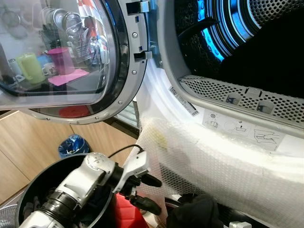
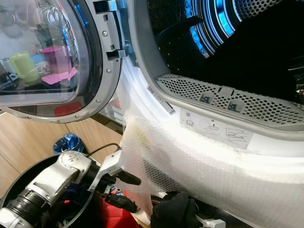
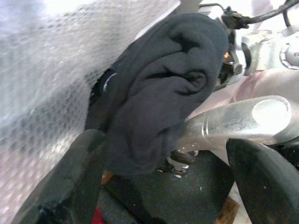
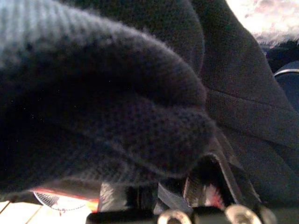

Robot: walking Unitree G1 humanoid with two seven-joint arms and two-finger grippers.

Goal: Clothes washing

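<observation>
The washing machine's drum (image 1: pixel 237 38) stands open in front of me, lit blue inside, with its round door (image 1: pixel 61 61) swung out to the left. Bubble wrap (image 1: pixel 213 161) covers the machine's white front below the opening. My left gripper (image 1: pixel 153 193) hangs open and holds nothing, beside the bubble wrap and over the rim of a black laundry basket (image 1: pixel 42 190). A bundled dark garment (image 3: pixel 159 93) hangs low in front of the machine (image 1: pixel 194 211), wrapped around the end of my right arm. My right gripper is shut on it, and the cloth (image 4: pixel 117 93) hides its fingers.
The perforated grey lint panel (image 1: pixel 237 97) lines the lower lip of the opening. A red object (image 1: pixel 126 213) lies beside the basket. A blue crumpled bag (image 1: pixel 72 145) rests on the wooden floor at the left. Through the door glass kitchen items are visible.
</observation>
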